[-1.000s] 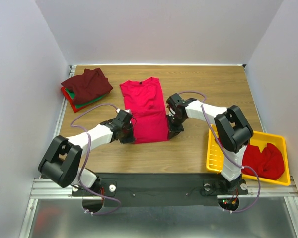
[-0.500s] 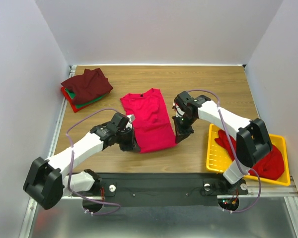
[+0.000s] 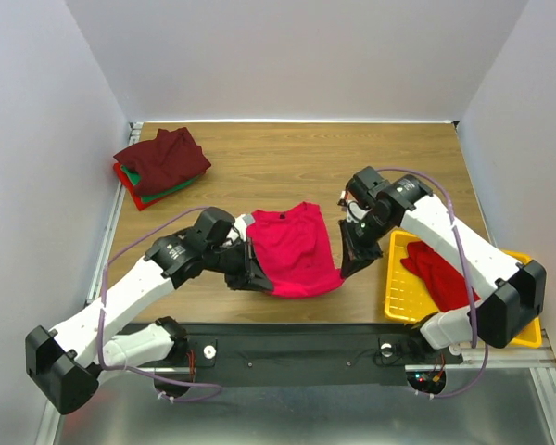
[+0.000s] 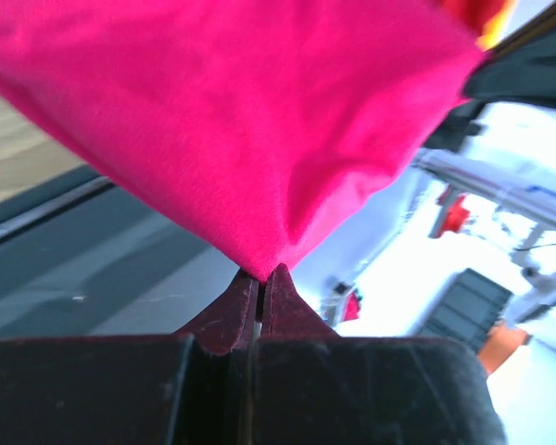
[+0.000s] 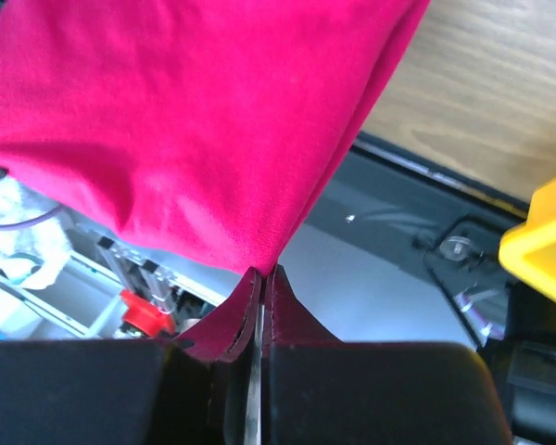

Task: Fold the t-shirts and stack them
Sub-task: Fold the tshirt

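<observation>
Wood table (image 3: 287, 158), one held t-shirt (image 3: 292, 250), one stack (image 3: 162, 162), one tray (image 3: 400, 295)

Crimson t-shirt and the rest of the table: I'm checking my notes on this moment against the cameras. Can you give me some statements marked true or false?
1. The left hand and the right hand are each shut on the crimson t-shirt. True.
2. The yellow tray is empty. False: red cloth lies in it.
3. A stack of shirts sits at the far left corner of the table. True.
4. The top shirt of the stack is green. False: a maroon shirt is on top, and a green shirt only peeks out beneath it.
</observation>
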Tool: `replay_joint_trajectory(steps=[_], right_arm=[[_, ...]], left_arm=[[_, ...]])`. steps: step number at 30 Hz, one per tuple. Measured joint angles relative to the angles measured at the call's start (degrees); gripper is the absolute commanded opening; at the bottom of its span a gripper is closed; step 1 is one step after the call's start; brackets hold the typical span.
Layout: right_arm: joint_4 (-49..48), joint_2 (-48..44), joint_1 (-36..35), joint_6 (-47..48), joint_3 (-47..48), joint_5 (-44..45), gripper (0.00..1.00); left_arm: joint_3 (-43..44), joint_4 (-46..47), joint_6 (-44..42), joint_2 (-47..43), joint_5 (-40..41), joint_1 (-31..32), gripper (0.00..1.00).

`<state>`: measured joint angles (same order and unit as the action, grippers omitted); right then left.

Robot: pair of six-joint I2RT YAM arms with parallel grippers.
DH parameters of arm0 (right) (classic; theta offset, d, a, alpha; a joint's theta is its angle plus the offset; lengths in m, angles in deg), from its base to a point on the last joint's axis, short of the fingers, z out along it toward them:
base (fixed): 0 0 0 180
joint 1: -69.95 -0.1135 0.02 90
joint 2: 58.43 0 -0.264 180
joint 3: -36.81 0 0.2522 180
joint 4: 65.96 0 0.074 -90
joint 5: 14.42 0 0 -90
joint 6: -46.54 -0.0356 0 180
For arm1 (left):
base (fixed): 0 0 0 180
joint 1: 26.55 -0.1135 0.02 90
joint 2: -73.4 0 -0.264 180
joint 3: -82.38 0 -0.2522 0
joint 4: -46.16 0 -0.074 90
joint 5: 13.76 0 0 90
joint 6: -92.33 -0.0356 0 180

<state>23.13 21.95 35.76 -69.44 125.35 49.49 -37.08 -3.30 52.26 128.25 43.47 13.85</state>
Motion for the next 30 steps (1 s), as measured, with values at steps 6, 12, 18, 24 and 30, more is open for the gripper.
replay_joint_trajectory(steps=[6,12,18,24,30], right_arm=[[1.14,0.11,-0.02,-3.82,9.01,2.91,0.0],[-1.6,5.51,-0.02,-4.79,11.19,9.16,0.0],[-5.99,13.55,0.44,-3.98,11.61,13.77,0.0],[-8.66,20.37,2.01,-1.77,17.27,16.0,0.0],[-9.88,26.56,3.41,1.22,23.8,16.7,0.0]], left_arm=[[5.4,0.92,3.58,0.68,0.59,0.0,0.0],[4.13,3.3,4.39,4.28,1.97,-1.16,0.0],[1.18,4.85,2.45,6.45,2.56,-8.09,0.0],[-0.35,7.21,-0.52,8.83,1.95,-12.9,0.0],[-0.35,9.64,-4.79,14.36,1.29,-15.85,0.0]])
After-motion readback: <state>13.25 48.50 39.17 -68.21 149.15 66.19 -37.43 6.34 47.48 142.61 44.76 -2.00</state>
